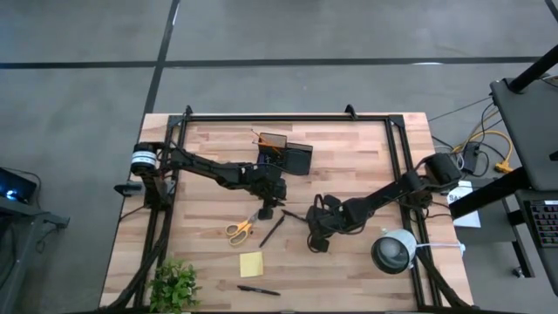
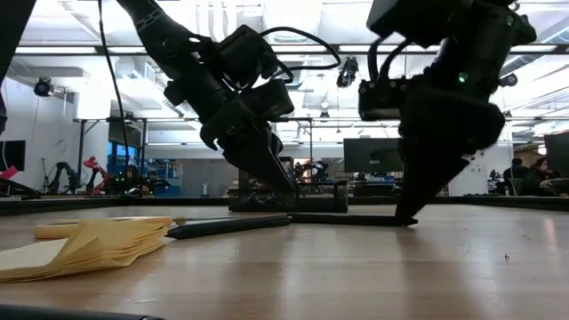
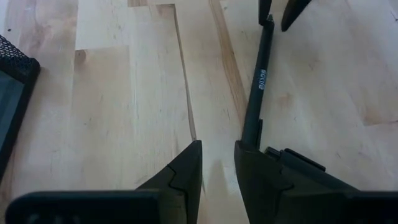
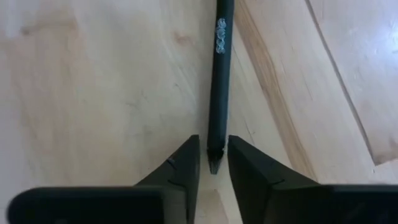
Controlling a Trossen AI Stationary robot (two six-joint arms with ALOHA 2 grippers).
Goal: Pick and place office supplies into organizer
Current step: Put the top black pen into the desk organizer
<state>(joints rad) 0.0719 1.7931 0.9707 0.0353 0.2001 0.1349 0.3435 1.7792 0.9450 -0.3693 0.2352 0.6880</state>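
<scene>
A thin black pen [image 1: 294, 215] lies flat on the table between my two grippers. My right gripper [image 4: 214, 163] points down at one end of it, slightly open, with the pen's tapered tip [image 4: 215, 160] between its fingers and a thin gap on each side. My left gripper [image 3: 218, 163] is down at the pen's other end [image 3: 250, 138], slightly open with nothing between its fingers. The dark organizer [image 1: 288, 157] stands near the far edge. Yellow-handled scissors [image 1: 239, 229], a second pen [image 1: 272, 231], a yellow sticky-note pad [image 1: 252, 263] and a third pen [image 1: 259, 290] lie nearer. My left gripper has the pen's end [image 3: 250, 138] right beside the outer side of one finger [image 3: 244, 155]; I cannot tell whether the two touch. The pen lies flat on the table and runs away from the finger toward my right gripper.
A green plant [image 1: 174, 286] stands at the near left corner and a round grey-white lamp [image 1: 394, 251] at the near right. The black frame rails [image 1: 397, 157] run along the table's sides and far edge. Bare wood lies on the far left of the table.
</scene>
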